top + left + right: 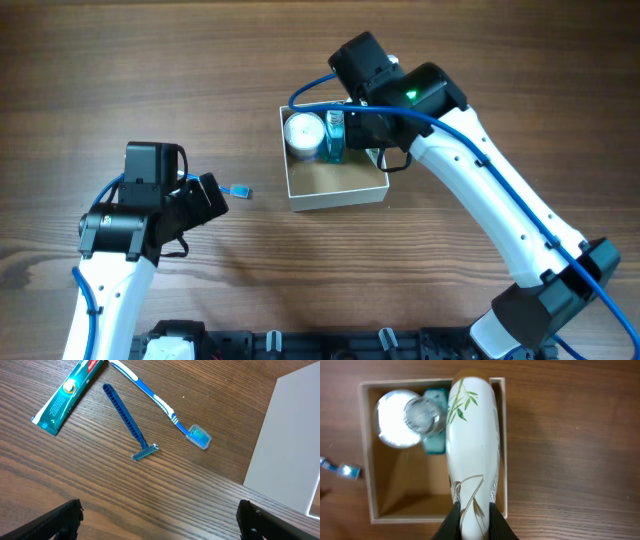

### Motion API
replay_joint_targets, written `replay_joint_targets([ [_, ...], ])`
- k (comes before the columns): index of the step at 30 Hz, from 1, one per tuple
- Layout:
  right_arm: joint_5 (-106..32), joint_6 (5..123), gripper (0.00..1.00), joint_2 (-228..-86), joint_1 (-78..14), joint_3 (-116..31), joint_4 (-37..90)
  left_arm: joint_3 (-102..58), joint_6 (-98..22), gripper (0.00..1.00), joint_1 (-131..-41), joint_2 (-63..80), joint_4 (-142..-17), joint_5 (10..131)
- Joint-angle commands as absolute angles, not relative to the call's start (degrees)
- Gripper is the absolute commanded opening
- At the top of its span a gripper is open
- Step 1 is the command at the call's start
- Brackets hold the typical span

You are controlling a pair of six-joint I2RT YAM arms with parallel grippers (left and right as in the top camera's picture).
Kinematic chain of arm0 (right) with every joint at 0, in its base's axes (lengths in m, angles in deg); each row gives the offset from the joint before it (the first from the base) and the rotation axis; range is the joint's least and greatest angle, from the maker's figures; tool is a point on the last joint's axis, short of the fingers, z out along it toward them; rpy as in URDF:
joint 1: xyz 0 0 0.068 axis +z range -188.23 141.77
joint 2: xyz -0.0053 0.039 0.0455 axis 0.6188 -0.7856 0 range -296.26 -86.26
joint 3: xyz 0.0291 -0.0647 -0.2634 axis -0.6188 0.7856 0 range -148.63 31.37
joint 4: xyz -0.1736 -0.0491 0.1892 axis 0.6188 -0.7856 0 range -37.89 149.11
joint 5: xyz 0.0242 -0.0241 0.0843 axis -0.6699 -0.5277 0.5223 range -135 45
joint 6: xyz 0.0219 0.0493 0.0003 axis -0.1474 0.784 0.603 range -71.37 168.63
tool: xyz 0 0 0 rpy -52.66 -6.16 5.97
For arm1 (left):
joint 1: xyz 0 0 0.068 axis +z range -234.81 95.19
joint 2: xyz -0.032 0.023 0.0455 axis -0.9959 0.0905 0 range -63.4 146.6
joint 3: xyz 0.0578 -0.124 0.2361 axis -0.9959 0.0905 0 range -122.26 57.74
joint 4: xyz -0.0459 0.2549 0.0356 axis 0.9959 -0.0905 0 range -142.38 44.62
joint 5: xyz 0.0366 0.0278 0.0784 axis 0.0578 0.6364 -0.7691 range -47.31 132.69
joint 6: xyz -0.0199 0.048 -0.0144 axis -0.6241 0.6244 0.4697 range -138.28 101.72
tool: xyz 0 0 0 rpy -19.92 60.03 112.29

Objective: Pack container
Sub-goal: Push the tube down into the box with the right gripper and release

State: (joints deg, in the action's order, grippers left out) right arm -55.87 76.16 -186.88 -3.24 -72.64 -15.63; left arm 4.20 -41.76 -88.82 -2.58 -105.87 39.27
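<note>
Overhead, near the bench point(150, 60) centre, the container point(335, 180) sits open-topped, with my right arm point(480, 190) reaching over its 3 o'clock side. A round white jar point(303, 133) and a teal bottle point(333, 138) occupy its 12 o'clock end. Hazard: that end is crowded, so anything lowered beside them could knock them over. My left pincer point(208, 195) hovers at 9 o'clock of the container, well apart from it.

Left wrist view: a toothpaste tube point(65, 395), a blue razor point(124, 416) and a toothbrush point(152, 396) lie unpacked on the bench, with the container's white wall at 3 o'clock. Hazard: razor and toothbrush are thin, flat and near each other, so a descent between them could clip both or slip off. The left pincer is released, jaws spread wide, touching nothing.

Right wrist view: my right pincer point(472, 522) is clenched on the 6 o'clock end of a white leaf-print bottle point(472, 445), jaws narrowed to its width. The bottle runs along the container's 3 o'clock wall, and its 12 o'clock end overlaps the far rim. Hazard: it looks about as long as the interior, so on release it could hang on the rim or tip the teal bottle just beside it. Whether it rests on the cardboard floor I cannot tell.
</note>
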Motion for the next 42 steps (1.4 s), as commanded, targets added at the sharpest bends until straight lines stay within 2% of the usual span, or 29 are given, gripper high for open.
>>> replay_joint_targets([
  [1,-52.66,71.39,0.04,-185.5,-3.33,-74.78,-17.31,3.13,-42.73,1.0,-88.56,-2.58,-105.91,38.53],
  [27,-55.5,70.67,0.06,-185.24,-3.38,-74.94,-19.85,3.13,-42.7,1.0,-88.56,-2.58,-105.87,38.51],
  [30,-55.26,69.86,0.13,-185.24,-3.38,-74.94,-21.53,3.13,-42.7,1.0,-88.56,-2.58,-105.89,38.51],
  [39,-53.45,66.61,0.15,-185.26,-3.38,-74.91,-25.68,3.13,-42.73,1.0,-88.56,-2.58,-106.13,38.51],
  [40,-53.47,66.58,0.17,-185.26,-3.38,-74.91,-25.73,3.13,-42.7,1.0,-88.56,-2.58,-106.19,38.51],
  [41,-53.47,66.58,0.25,-185.26,-3.38,-74.91,-25.81,3.13,-42.7,1.0,-88.56,-2.58,-106.3,38.51],
  [42,-53.45,66.58,0.28,-185.26,-3.38,-74.91,-25.84,3.13,-42.7,1.0,-88.56,-2.58,-106.37,38.51],
])
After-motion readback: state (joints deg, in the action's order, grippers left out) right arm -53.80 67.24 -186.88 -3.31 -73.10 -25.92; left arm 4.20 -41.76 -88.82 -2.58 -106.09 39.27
